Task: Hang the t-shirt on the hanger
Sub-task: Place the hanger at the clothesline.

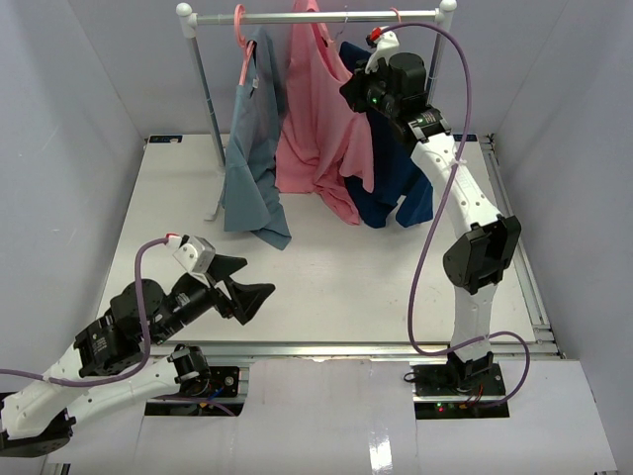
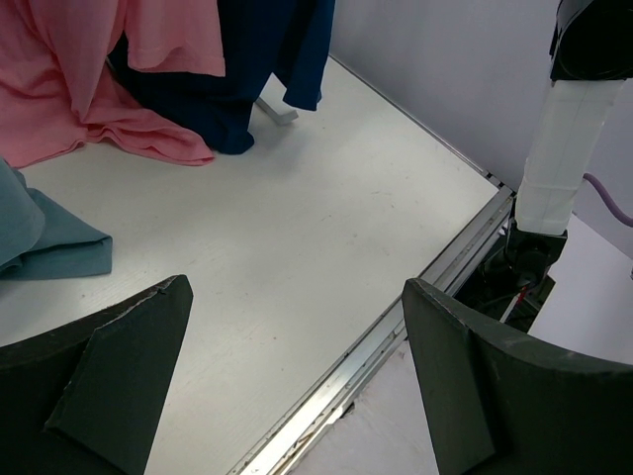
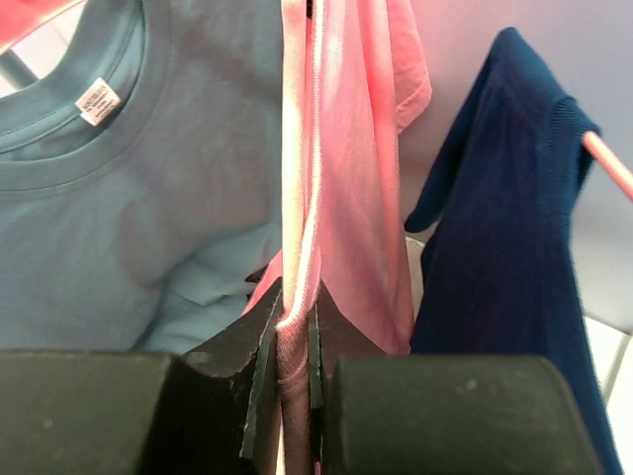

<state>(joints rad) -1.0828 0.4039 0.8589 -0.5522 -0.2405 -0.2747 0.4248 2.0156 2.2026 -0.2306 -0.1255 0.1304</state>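
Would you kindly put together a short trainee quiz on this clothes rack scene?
1. True or false: the left fingers hold the t-shirt.
2. In the top view, which shirt hangs leftmost on the rack? A the navy one, B the grey-blue shirt, C the pink one.
3. Fill in: the right fingers are ___ on the t-shirt's pink fabric.
Key: 1 false, they stand open and empty above the table; 2 B; 3 shut.
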